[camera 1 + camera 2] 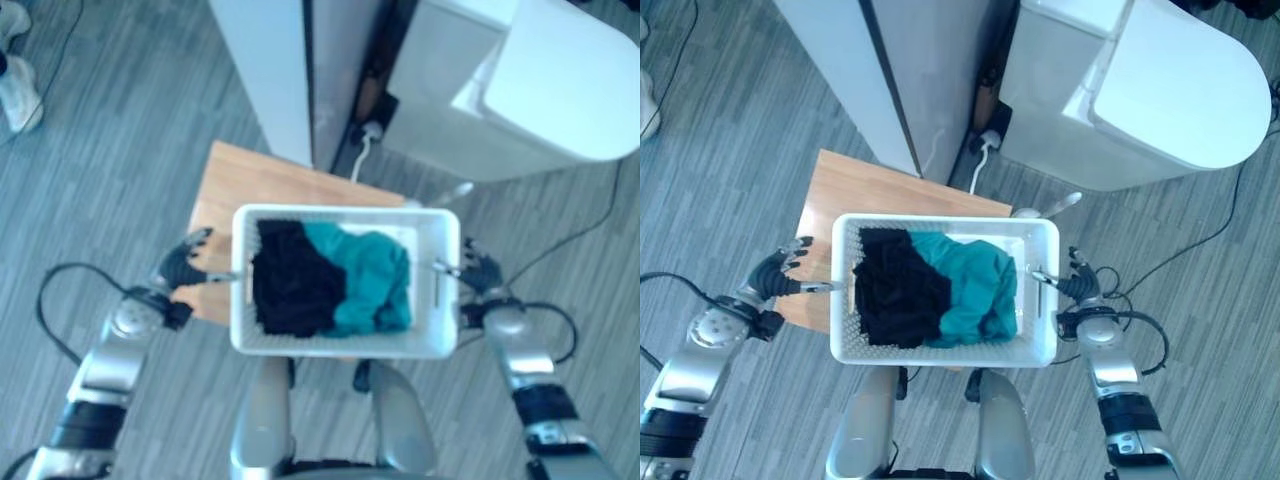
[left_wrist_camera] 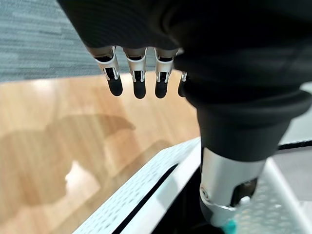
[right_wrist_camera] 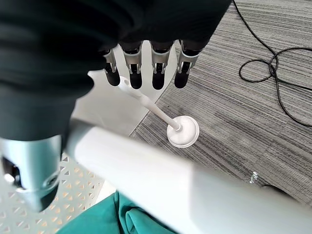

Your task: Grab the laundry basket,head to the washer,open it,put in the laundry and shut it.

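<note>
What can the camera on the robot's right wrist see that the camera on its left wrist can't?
The right wrist view alone shows the small white round-based stand on the grey striped floor, and a fold of teal cloth. The left wrist view alone shows the light wooden table top under the open left hand. Both look past straight, dark-tipped fingers, the right hand open too, at the rim of the white perforated plastic laundry basket.

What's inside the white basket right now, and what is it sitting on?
The white basket holds a black garment on the robot's left and a teal garment on its right, partly overlapping. Anything beneath them is covered. The basket rests on a small wooden table, which it mostly hides.
</note>
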{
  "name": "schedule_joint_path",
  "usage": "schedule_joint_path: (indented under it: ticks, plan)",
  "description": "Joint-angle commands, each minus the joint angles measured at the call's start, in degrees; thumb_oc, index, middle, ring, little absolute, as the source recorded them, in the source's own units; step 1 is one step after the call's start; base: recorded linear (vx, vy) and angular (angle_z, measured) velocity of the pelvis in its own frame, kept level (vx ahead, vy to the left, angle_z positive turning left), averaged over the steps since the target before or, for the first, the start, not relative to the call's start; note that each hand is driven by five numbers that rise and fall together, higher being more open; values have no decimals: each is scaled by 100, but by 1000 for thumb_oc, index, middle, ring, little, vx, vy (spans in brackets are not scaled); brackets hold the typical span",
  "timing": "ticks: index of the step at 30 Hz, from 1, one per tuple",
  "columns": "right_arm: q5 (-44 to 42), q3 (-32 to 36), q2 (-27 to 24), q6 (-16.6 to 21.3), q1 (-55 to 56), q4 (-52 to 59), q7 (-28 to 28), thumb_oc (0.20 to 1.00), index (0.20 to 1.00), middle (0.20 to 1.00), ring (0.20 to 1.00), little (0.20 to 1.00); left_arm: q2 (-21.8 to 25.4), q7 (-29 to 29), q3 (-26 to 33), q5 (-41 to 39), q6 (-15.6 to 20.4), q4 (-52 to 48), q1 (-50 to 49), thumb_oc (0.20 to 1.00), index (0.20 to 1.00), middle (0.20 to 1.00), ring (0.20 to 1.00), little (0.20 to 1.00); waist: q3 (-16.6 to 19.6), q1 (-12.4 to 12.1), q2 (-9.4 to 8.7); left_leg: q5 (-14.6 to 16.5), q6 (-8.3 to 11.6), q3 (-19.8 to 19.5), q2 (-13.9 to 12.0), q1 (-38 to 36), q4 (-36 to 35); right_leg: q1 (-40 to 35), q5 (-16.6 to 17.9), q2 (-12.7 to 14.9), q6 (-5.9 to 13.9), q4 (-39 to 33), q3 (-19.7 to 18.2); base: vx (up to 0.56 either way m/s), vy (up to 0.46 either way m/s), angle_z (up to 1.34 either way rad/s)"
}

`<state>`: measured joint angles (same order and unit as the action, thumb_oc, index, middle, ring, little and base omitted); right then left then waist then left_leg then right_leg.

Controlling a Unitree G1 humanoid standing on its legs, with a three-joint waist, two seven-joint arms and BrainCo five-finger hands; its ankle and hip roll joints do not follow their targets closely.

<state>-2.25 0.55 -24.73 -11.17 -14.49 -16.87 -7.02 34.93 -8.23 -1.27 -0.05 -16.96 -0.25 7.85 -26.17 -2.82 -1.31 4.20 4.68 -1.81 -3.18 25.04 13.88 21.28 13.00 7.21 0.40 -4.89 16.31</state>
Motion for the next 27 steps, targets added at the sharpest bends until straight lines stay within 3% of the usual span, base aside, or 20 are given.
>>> schedule_joint_path:
  ticks: [1,10,27]
  plan:
    - [113,-162,19,-58,114,-43,-193,1000,1000,1000,1000,1000,56,293,-18,208,56,87,73,1000,1000,1000,1000,1000,216,-60,104,-519,-133,117,-29,214,-606,89,-792,485,632,825,-151,-36,-13,0]
    - [18,-299,79,68,100,99,-356,1000,1000,1000,1000,1000,-40,566,-85,227,125,390,-54,1000,1000,1000,1000,1000,172,-58,122,-536,-128,163,-47,268,-608,178,-768,477,632,826,-181,-10,-5,0]
    - [-50,-1017,263,128,-577,-216,-615,1000,1000,1000,1000,1000,-417,908,-895,1,328,1145,359,1000,1000,1000,1000,1000,91,-65,138,-584,-175,254,-55,274,-674,294,-704,470,646,800,-237,-4,-5,-4]
